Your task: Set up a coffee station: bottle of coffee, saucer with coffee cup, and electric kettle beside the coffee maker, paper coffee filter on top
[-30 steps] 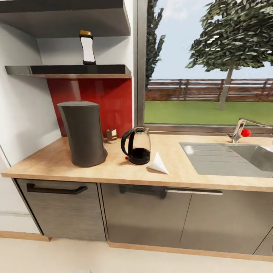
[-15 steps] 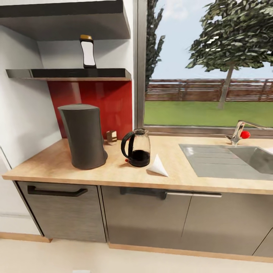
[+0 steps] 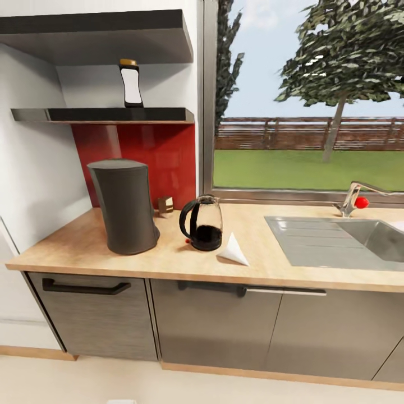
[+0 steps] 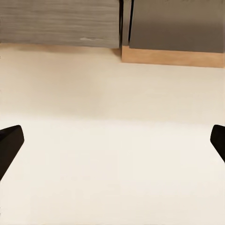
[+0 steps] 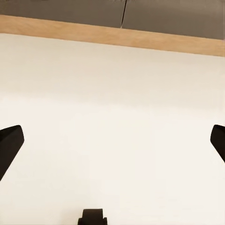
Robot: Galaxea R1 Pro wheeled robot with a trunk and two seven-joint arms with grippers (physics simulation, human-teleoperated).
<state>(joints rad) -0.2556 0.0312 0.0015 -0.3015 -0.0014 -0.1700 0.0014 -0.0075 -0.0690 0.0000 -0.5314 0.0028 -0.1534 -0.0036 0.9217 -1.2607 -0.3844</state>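
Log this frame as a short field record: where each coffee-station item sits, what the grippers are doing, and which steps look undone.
coffee maker: upright on the countertop, left end
electric kettle: on the countertop beside the maker, apart from it
paper coffee filter: lying on the countertop right of the kettle
bottle of coffee: upright on the kitchen shelf
left gripper: open, empty, over pale floor
right gripper: open, empty, over pale floor
undone: bottle not on counter; filter not on maker

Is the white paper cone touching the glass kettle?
Apart. In the head view, bare wood countertop shows between the white paper cone and the glass kettle.
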